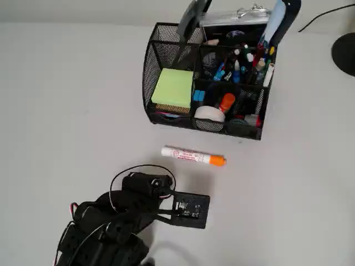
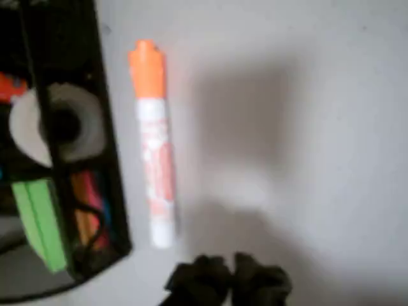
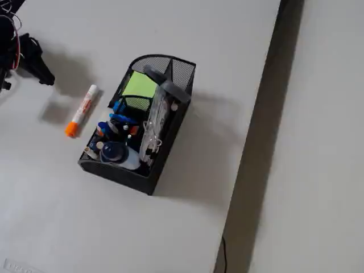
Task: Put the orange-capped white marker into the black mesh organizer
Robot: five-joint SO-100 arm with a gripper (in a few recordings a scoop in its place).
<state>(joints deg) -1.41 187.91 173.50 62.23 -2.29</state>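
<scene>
Blurred black claw (image 2: 226, 280) tips sit at the wrist view's bottom edge, just short of the orange-capped white marker (image 2: 155, 143); they are shut together. That marker lies flat on the tabletop (image 1: 66, 100), just beside the black mesh organizer (image 1: 154, 72) and parallel to its front wall. It looks light, stiff and smooth, likely to roll, so mid-barrel seems the safest hold.

A plain, matte white bench (image 3: 227, 68) under soft light; beyond its right edge in the fixed view, pale grey floor (image 3: 324, 142).
</scene>
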